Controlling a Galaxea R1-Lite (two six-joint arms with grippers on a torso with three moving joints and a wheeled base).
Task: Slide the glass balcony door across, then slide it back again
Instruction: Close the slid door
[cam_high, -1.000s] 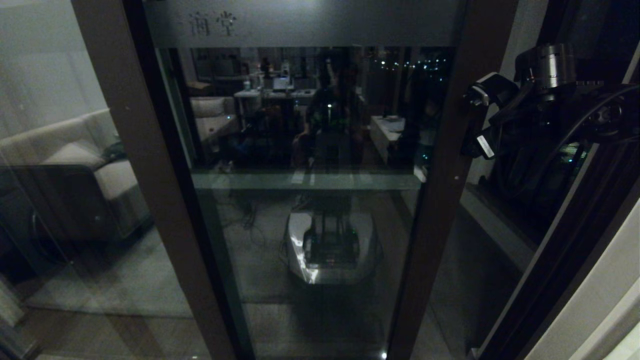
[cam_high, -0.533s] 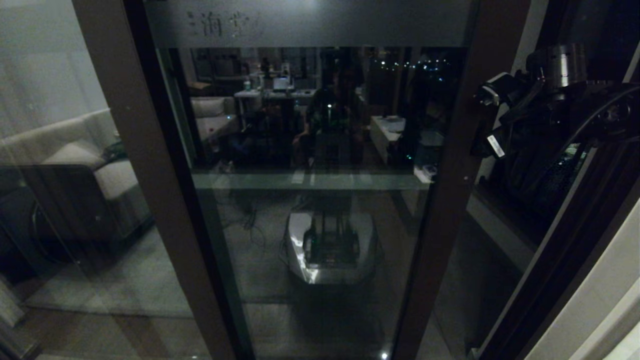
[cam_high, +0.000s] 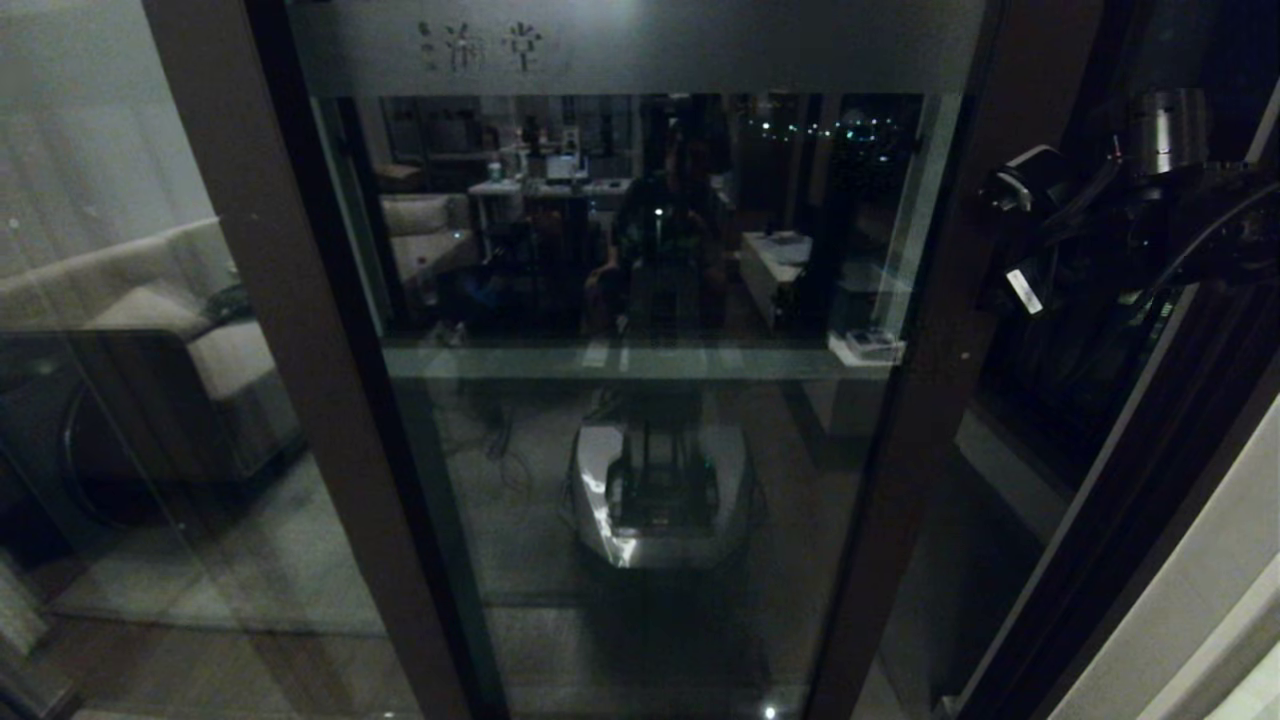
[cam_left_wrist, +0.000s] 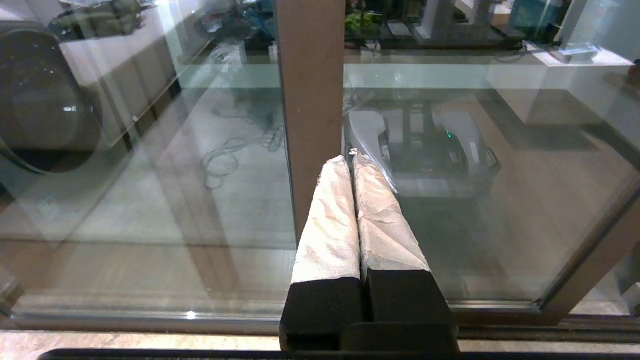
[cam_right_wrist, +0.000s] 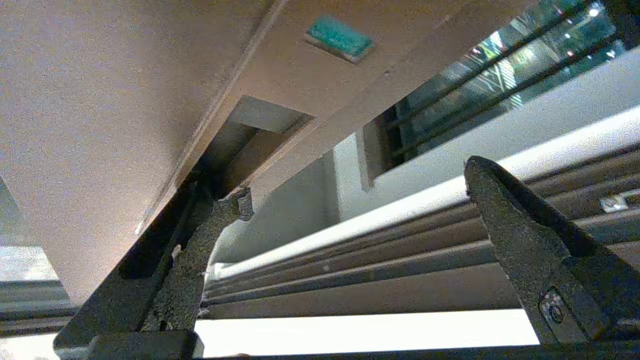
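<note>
**Right arm sliding the glass balcony door by its handle slot**

The glass balcony door (cam_high: 650, 400) fills the head view, its right stile beside the right end effector (cam_right_wrist: 350, 185). Fingers spread wide, one hooked in the recessed handle slot (cam_right_wrist: 240, 150). Best practice: push parallel to the track, finger seated. Left end effector (cam_left_wrist: 352, 165) pinched together, empty, near the fixed post (cam_left_wrist: 310, 100). Barred side window (cam_right_wrist: 475, 65) lies beyond; clearance there looks tight.

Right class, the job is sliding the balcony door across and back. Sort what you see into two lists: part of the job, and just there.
Part of the job:
- glass door, brown frame
- handle slot in its upright
- right gripper, open, one finger hooked in the slot

Just there:
- left gripper, shut, low by the fixed post
- barred window
</note>
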